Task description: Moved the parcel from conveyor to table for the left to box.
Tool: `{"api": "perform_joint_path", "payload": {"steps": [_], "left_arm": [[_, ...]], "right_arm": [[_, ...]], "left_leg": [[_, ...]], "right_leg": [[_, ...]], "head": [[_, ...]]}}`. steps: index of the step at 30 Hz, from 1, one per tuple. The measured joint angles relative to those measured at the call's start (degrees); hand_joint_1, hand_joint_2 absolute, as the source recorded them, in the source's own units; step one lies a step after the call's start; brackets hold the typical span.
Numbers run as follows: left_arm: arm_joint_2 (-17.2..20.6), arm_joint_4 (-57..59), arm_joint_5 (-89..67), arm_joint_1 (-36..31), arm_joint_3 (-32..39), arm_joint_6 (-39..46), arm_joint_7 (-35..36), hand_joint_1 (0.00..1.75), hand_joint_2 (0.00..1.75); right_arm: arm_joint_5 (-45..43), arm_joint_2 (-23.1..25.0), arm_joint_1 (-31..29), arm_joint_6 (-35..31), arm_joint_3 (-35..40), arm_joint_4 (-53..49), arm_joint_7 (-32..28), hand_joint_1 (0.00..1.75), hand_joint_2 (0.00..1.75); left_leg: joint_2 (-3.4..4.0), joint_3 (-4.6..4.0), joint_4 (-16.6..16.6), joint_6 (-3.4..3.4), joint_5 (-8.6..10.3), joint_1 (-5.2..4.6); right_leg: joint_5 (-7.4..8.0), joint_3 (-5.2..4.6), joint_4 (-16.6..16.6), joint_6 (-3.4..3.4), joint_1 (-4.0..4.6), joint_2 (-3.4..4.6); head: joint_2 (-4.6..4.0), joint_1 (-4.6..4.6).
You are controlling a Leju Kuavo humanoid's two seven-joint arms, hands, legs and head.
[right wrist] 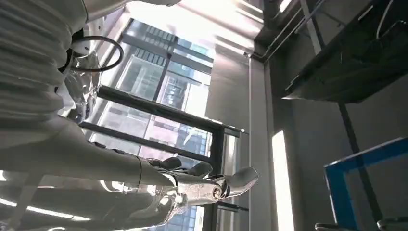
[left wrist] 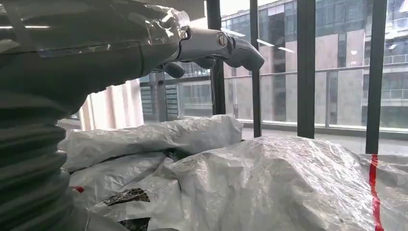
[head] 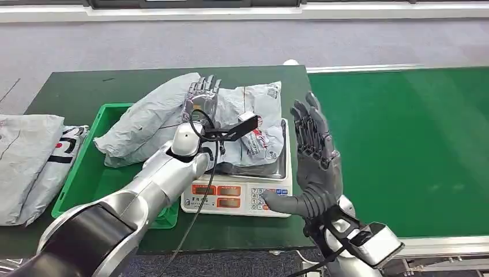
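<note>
Right hand (head: 314,158): raised upright beside scale (head: 239,193), fingers spread, holding nothing. Left hand (head: 202,98): flat over grey parcel (head: 254,124) on scale tray, contact unclear, holding nothing. Second parcel (head: 144,124) overhangs green bin (head: 86,173). Conveyor (head: 403,144) at right.

Parcel-sorting workshop: conveyor (head: 403,150), scale (head: 242,196).

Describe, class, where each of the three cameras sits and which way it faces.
Head view: high on the body, looking down at the scale and parcels; both arms show.
Left wrist view: behind the left hand, low over the parcels, facing windows.
Right wrist view: behind the right hand, tilted up at windows and ceiling.
Head and left wrist views share the parcels.
</note>
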Motion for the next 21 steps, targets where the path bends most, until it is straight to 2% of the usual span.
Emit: {"api": "perform_joint_path", "payload": {"steps": [5,9,12,17,21], "left_arm": [[0.4,0.6,-0.9,0.0,0.0,-5.9,2.0,0.0,1.75],[0.9,1.7,0.1,0.7,0.8,-23.1,0.7,0.0,1.75],[1.0,2.0,1.0,0.1,2.4,-35.8,-2.9,0.0,1.75],[1.3,2.2,2.7,-1.1,4.1,-45.1,-10.2,0.0,1.75],[1.4,2.2,3.6,-1.3,5.4,-46.7,-13.9,0.0,1.75]], "right_arm": [[0.5,0.5,-0.4,1.5,0.1,0.2,0.0,0.0,1.75],[1.2,1.4,-2.1,4.5,0.1,1.3,0.2,0.0,1.75],[0.1,2.0,-4.5,6.8,0.1,4.1,0.3,0.0,1.75],[-2.1,2.6,-7.1,9.4,0.1,7.5,0.2,0.0,1.75],[-4.5,2.5,-9.1,9.5,0.1,10.2,0.2,0.0,1.75]], "left_leg": [[0.0,-0.01,0.0,0.0,0.0,0.0],[0.01,0.01,0.0,0.0,0.0,0.0],[-0.03,0.23,0.0,0.0,-0.01,0.0],[-0.02,0.5,0.0,0.02,-0.04,0.0],[-0.1,0.72,0.0,0.03,-0.03,0.0]], "right_leg": [[0.0,0.01,0.0,0.0,0.0,0.02],[0.0,0.0,0.0,0.0,0.0,0.02],[-0.04,0.24,0.0,-0.02,-0.01,-0.02],[-0.06,0.52,0.0,-0.01,-0.01,0.0],[-0.07,0.77,0.0,-0.01,-0.02,-0.11]], "head": [[0.0,0.0],[0.0,0.0],[0.0,-0.02],[0.0,-0.02],[0.0,-0.02]]}}
